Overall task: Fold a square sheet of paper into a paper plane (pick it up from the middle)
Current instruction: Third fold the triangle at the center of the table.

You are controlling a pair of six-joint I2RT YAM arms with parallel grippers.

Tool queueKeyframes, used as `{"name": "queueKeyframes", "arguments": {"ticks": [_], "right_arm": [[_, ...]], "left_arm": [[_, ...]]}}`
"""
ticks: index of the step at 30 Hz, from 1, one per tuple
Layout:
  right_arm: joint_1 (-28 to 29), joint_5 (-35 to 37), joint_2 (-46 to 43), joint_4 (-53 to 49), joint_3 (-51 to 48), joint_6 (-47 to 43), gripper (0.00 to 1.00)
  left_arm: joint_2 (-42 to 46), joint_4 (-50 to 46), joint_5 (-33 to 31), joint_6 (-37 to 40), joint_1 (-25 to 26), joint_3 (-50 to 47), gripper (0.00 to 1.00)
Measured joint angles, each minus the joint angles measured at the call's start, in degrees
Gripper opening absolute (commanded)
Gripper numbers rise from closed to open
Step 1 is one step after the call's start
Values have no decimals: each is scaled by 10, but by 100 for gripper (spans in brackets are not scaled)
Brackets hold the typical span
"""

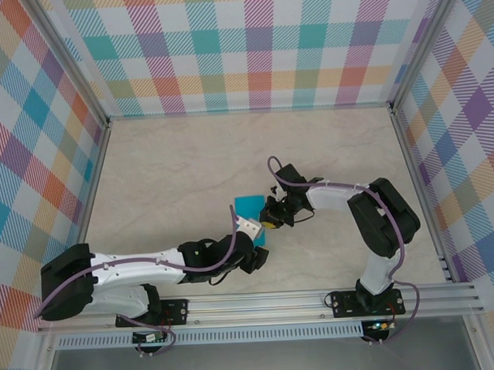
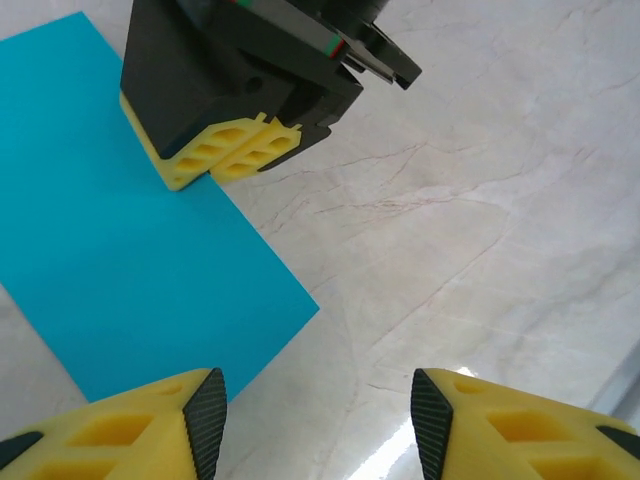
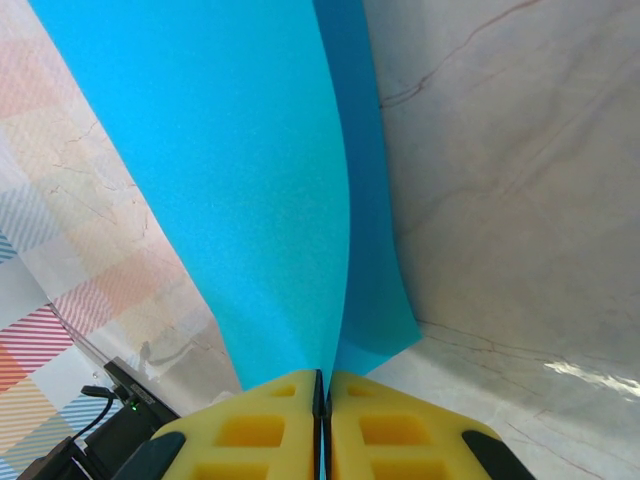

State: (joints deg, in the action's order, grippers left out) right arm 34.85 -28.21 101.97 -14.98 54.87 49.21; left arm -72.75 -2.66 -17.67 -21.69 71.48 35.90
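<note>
The square sheet of paper (image 1: 249, 204) is plain teal-blue and sits near the middle of the table. My right gripper (image 1: 272, 221) is shut on its right edge. In the right wrist view the paper (image 3: 270, 180) runs up from between the closed yellow fingers (image 3: 400, 435) of the right gripper (image 3: 322, 385) and bends into two faces. In the left wrist view the sheet (image 2: 120, 260) lies to the left, with the right gripper's fingers (image 2: 225, 150) pinched on its right edge. My left gripper (image 2: 318, 420) hovers open over bare table just right of the paper's corner, holding nothing.
The marble-patterned tabletop (image 1: 189, 163) is walled by checked panels on three sides (image 1: 258, 46). An aluminium rail (image 1: 316, 300) runs along the near edge with both arm bases on it. Open table lies behind the paper and to its left.
</note>
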Motion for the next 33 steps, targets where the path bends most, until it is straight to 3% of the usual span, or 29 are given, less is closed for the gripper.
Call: {"name": "queueKeyframes", "arguments": {"ticks": [13,22,28,33], "right_arm": [[0,0,0,-15,0,-3,12],[0,0,2,-21,3,-4,12],[0,0,4,-25,11,-4,12],[0,0,4,-28,14,-4,12]], "left_arm": [[-28,63,-63,126,12,-14,56],[25,76,-88,155,12,-72,59],[23,80,-85,173,12,-75,60],[-33,91,-72,200,13,-64,59]]}}
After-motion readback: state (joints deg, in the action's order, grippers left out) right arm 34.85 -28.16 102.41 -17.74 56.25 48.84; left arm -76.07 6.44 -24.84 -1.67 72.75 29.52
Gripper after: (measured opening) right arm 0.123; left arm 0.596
